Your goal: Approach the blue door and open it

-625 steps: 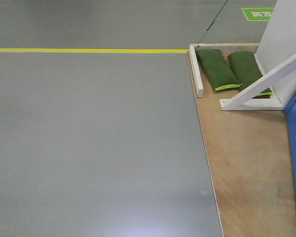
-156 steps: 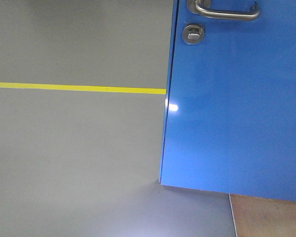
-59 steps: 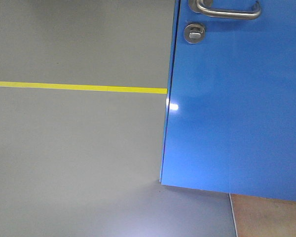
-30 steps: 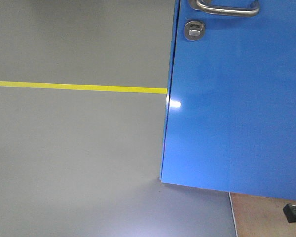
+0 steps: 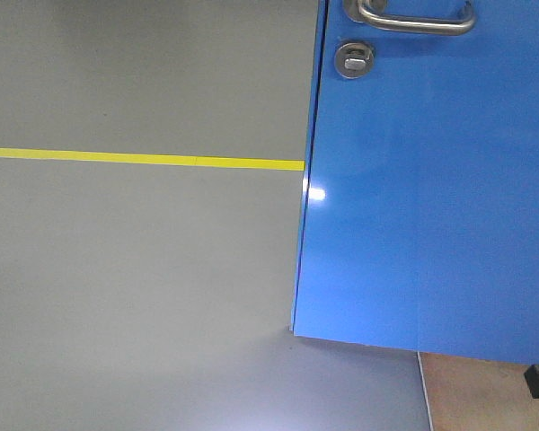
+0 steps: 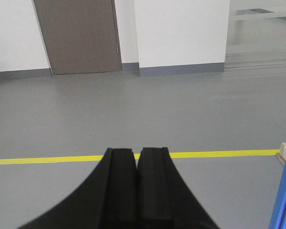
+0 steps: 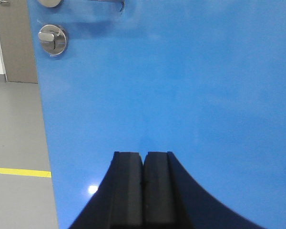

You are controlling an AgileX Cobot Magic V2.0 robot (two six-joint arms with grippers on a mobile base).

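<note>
The glossy bright-blue flat door (image 5: 431, 189) fills the right of the front view, its curved silver lever handle (image 5: 416, 18) cut off at the top above a round thumb-turn lock (image 5: 354, 59), while the black left gripper (image 6: 136, 157) and black right gripper (image 7: 143, 157) are both pressed closed, holding nothing.

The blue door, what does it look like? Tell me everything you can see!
The blue door is a big, flat, shiny bright-blue panel that reflects a small spot of light. Near its top left sits a silver metal lever handle with a round thumb-turn lock just below. It stands upright, its bottom edge just above the grey floor and a wooden board. The shut right gripper points at it; I cannot tell if they touch.
</note>
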